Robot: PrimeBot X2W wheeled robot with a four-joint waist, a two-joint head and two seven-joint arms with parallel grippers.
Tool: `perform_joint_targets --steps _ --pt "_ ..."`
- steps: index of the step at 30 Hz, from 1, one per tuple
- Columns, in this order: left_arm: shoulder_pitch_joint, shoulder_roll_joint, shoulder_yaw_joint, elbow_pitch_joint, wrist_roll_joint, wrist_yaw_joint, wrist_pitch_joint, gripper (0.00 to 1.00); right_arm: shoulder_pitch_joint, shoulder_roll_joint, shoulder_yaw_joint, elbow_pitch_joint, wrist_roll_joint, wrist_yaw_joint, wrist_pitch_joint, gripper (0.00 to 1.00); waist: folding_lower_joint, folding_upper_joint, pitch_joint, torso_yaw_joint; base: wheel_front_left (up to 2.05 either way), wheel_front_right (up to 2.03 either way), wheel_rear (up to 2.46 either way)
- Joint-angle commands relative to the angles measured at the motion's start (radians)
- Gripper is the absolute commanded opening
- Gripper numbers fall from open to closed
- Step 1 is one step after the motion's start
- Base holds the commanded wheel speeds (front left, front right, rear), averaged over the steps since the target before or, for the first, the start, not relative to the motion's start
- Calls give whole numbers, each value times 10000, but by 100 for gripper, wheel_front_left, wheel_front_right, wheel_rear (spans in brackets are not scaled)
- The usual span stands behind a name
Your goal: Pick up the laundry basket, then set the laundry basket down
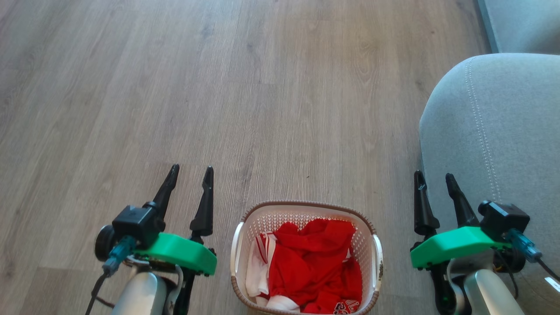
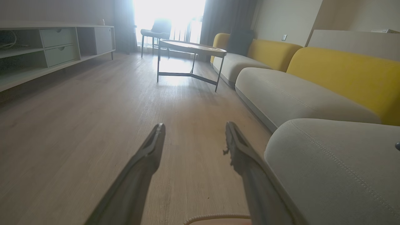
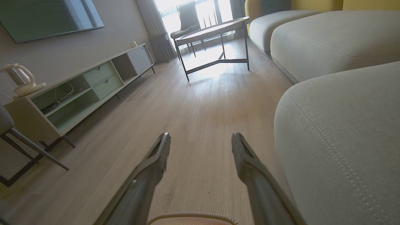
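Observation:
The laundry basket (image 1: 372,232) sits on the wood floor at the bottom centre of the head view, cream-white and perforated with a brown rim, red and white clothes inside. Its rim edge peeks in at the bottom of the left wrist view (image 2: 215,216) and of the right wrist view (image 3: 190,215). My left gripper (image 1: 191,171) hangs open to the basket's left, apart from it, nothing between its fingers. My right gripper (image 1: 433,177) stands open to the basket's right, also empty, close beside the grey sofa cushion. Both point forward over the floor, as seen in the left wrist view (image 2: 193,132) and the right wrist view (image 3: 200,140).
A grey sofa cushion (image 1: 494,131) crowds the right side, with yellow-backed sofa sections (image 2: 340,72) beyond. A round coffee table (image 2: 192,48) and a chair (image 2: 156,29) stand ahead. A low TV cabinet (image 3: 84,90) with a kettle (image 3: 20,79) lines the left wall.

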Motion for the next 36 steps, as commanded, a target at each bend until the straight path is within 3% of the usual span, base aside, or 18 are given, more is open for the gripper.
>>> perform_joint_targets --steps 1,7,8,13,36 --pt "-290 -16 317 -346 -44 8 -80 100 -343 47 232 -245 -92 69 -120 100 0 0 -2 3 0 0 0" --pt "-282 -16 308 -353 -105 -6 -80 100 -357 47 244 -219 -104 69 -120 100 0 0 -30 -2 0 0 0" --pt "2 0 -1 -10 -42 -4 0 0 0 0 22 45 -6 0 0 0 0 0 -30 -2 0 0 0" --pt "205 4 -17 466 -143 -4 65 0 158 -1 63 531 85 0 31 0 0 0 -32 -11 0 0 0" --pt "106 158 475 597 -2893 -102 598 0 66 -102 -260 553 2476 14 611 0 0 0 -90 -290 0 0 0"
